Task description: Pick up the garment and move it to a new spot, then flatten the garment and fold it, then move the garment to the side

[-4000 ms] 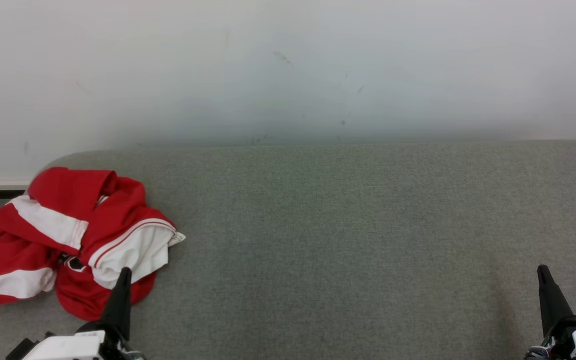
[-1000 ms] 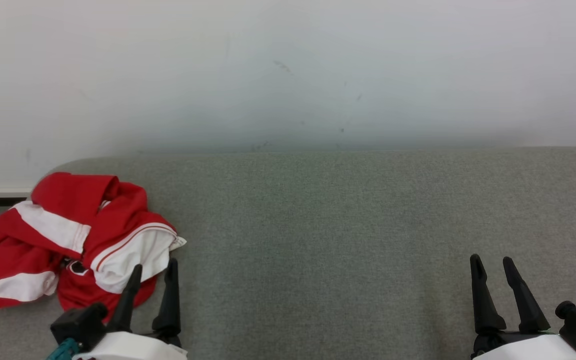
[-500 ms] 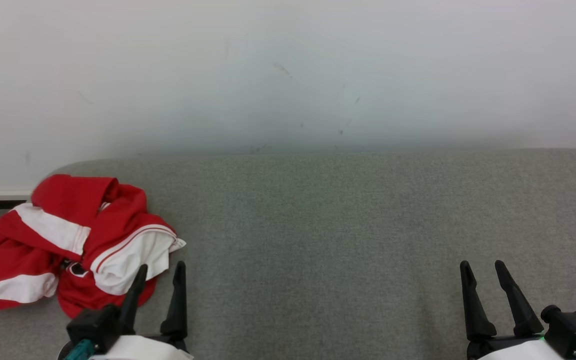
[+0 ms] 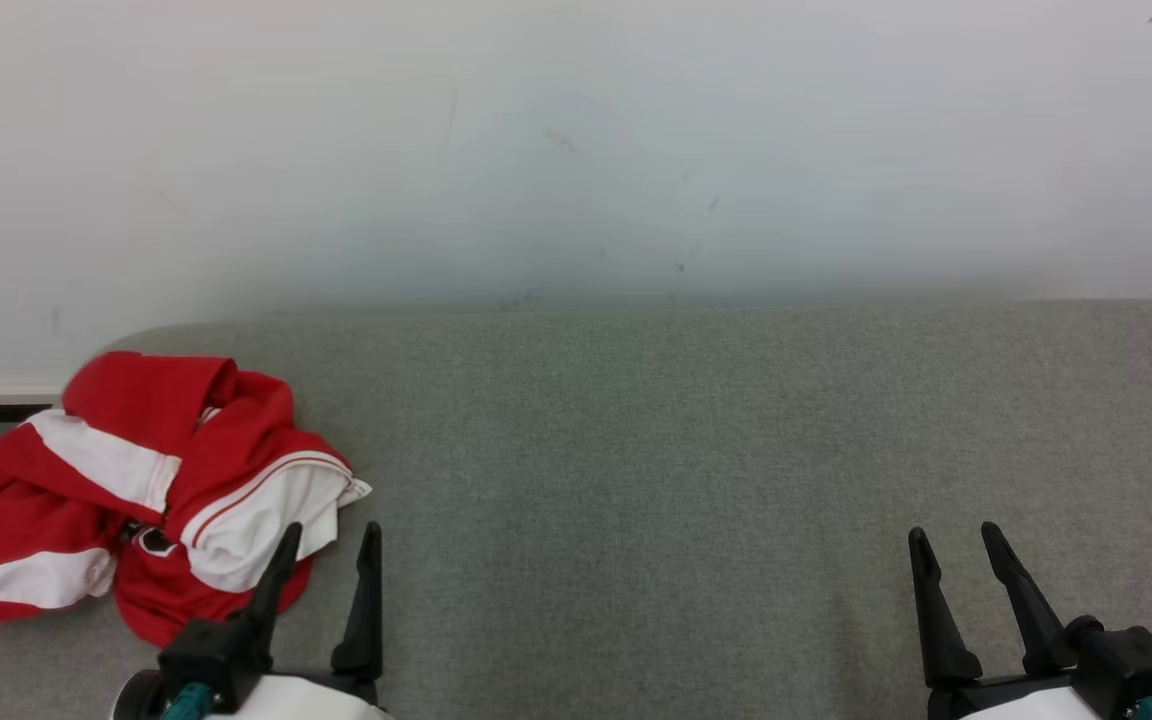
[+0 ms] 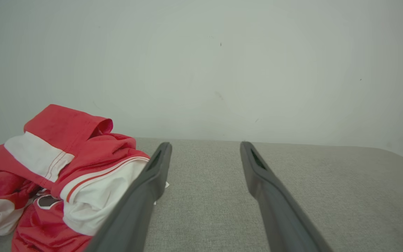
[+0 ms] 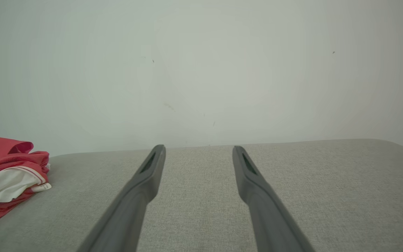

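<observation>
We're hovering our left gripper (image 4: 331, 530), fingers spread wide and empty, over the grey cushion's (image 4: 636, 450) near edge just beside the garment (image 4: 156, 490), probably lining up the first grab. The garment's lying crumpled at the cushion's left end, so our right gripper (image 4: 953, 532) is idling near the right end, equally open and empty.

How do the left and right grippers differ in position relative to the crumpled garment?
The left gripper sits at the garment's edge, one finger crossing the cloth in the head view; the right gripper stands far off over bare gray cushion. The garment looms large in the left gripper's wrist view, but small at the edge of the right gripper's. Both are open, holding nothing.
</observation>
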